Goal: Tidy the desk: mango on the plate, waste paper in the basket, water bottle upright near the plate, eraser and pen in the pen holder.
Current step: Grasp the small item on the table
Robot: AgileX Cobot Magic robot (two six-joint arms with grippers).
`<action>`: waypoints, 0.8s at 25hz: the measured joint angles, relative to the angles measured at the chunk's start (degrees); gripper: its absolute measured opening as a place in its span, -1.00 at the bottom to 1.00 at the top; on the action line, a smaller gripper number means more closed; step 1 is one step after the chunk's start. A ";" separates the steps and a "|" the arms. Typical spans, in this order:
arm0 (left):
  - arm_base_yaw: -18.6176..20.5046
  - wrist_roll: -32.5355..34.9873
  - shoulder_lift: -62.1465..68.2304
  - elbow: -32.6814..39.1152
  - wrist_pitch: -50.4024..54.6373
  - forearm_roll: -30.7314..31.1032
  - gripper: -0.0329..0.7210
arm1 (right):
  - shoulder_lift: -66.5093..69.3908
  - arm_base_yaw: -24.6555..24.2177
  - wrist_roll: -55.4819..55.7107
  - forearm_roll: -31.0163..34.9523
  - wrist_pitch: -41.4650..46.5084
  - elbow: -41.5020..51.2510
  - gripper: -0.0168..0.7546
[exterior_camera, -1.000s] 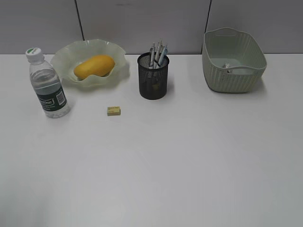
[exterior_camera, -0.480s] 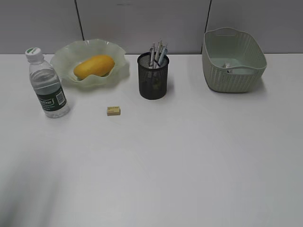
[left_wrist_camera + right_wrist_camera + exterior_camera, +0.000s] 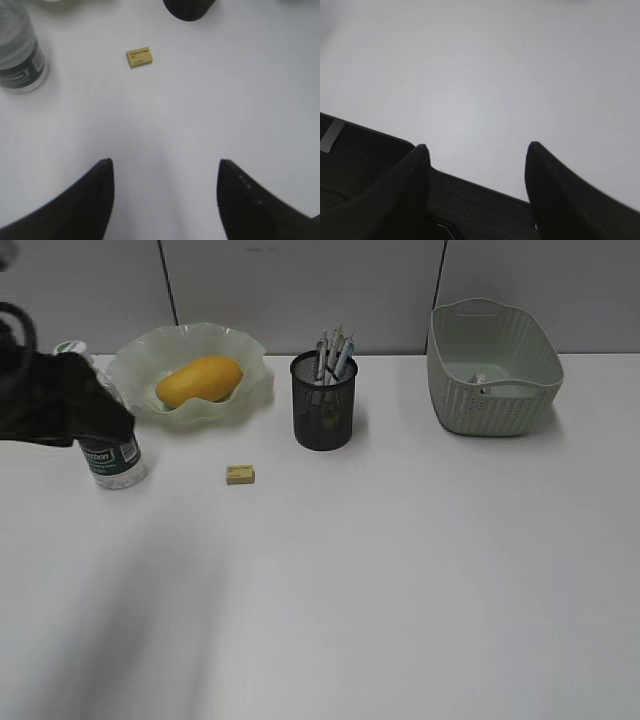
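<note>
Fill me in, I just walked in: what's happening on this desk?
A two-armed robot is tidying. The mango lies on the plate, the bottle stands upright beside it, pens sit in the pen holder, and a paper scrap is in the basket. Only the eraser lies loose on the desk. The left gripper is open above the desk, facing the eraser; the right gripper is open and empty.
</note>
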 joint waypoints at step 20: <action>-8.26 -22.58 39.73 -32.07 12.99 15.76 0.39 | 0.00 0.00 -0.02 0.00 0.00 0.00 0.28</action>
